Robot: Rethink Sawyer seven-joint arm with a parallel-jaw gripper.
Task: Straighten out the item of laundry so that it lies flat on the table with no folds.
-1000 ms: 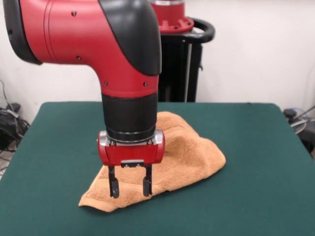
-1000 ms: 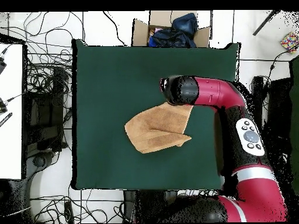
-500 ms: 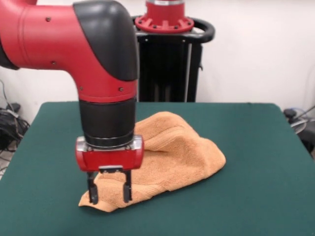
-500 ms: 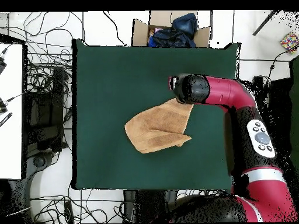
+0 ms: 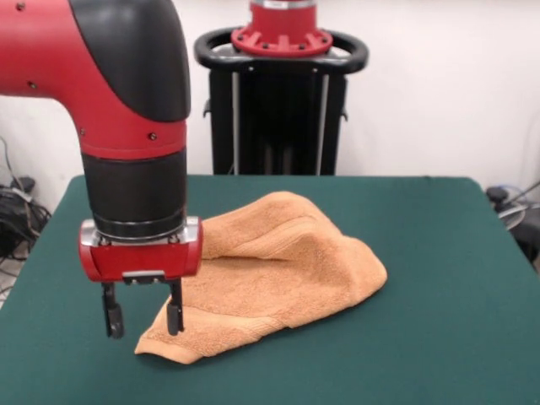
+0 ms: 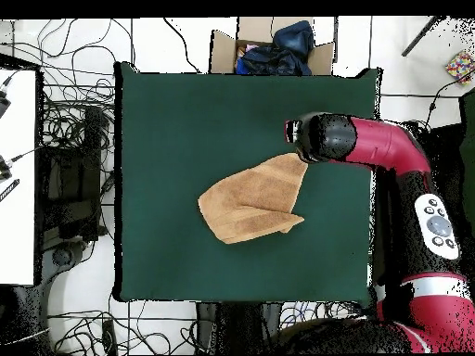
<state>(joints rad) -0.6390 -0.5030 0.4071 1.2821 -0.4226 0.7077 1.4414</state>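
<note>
Towel (image 5: 278, 274) lies rumpled and folded near the middle of the green desk (image 5: 439, 337). My fingers (image 5: 141, 319) hang spread apart over its front corner, one on either side, holding nothing.

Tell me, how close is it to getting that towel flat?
Nothing looks done: the towel lies humped and folded over on the green table. Right now the open hand hangs low at the towel's corner, one finger over the cloth and the other off its edge, gripping nothing. Grabbing the corner and spreading out every fold is left.
</note>
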